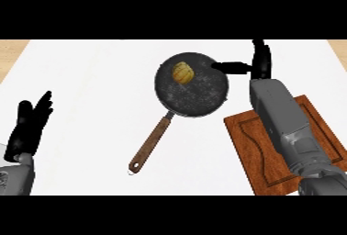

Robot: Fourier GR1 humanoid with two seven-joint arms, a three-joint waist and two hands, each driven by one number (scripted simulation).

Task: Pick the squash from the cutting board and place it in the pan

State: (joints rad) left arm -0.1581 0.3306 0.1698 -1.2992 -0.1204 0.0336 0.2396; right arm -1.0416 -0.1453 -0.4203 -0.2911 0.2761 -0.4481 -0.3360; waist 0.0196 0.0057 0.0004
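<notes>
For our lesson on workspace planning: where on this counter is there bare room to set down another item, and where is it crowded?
Bare white counter lies between the left hand and the pan, also below the pan's handle. It is crowded at the right: the right hand beside the pan's rim, its forearm over the cutting board. The squash lies in the pan.

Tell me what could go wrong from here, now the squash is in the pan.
The right hand is open right beside the pan rim, so pulling back carelessly could nudge the pan. The squash lies near the far rim, and a bump might roll it.
</notes>
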